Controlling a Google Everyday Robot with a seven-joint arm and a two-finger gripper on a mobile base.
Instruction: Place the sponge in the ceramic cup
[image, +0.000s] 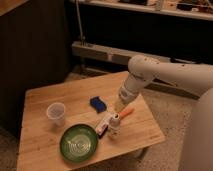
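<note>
The dark blue sponge (98, 104) lies flat near the middle of the wooden table (45, 145). The pale ceramic cup (56, 114) stands upright to its left, near the table's left side. My gripper (114, 126) hangs at the end of the white arm, to the right of and nearer than the sponge, well above the table beside a white-and-red box. It is apart from the sponge and far from the cup.
A green round bowl (79, 142) sits at the table's front, just right of the cup. A small white-and-red box (103, 125) lies next to the gripper. An orange piece (126, 113) shows by the wrist. Dark shelving stands behind the table.
</note>
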